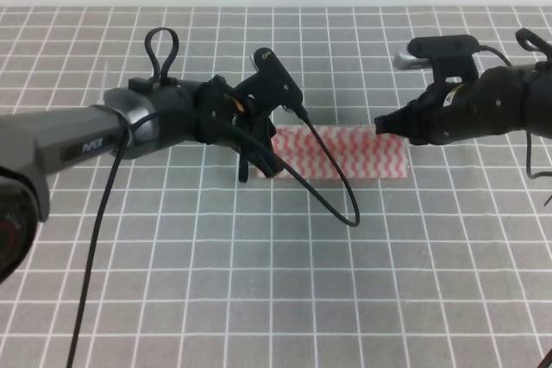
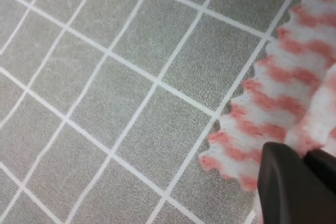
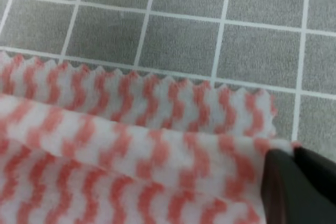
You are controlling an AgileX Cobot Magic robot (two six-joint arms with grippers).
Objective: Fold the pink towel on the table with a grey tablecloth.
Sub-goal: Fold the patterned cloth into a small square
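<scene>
The pink towel (image 1: 345,154) lies as a long doubled strip in the middle of the table with a grey tablecloth (image 1: 259,290). My left gripper (image 1: 259,166) sits at the strip's left end, shut on the towel. In the left wrist view its dark fingers (image 2: 286,182) pinch a raised layer of the towel (image 2: 273,98) near the scalloped corner. My right gripper (image 1: 381,124) is at the far right edge of the strip. In the right wrist view it (image 3: 291,153) is shut on the upper layer of the towel (image 3: 131,150), which lies over the lower layer.
A black cable (image 1: 332,200) from the left arm loops down over the cloth in front of the towel. The white wall edge runs along the back of the table (image 1: 276,8).
</scene>
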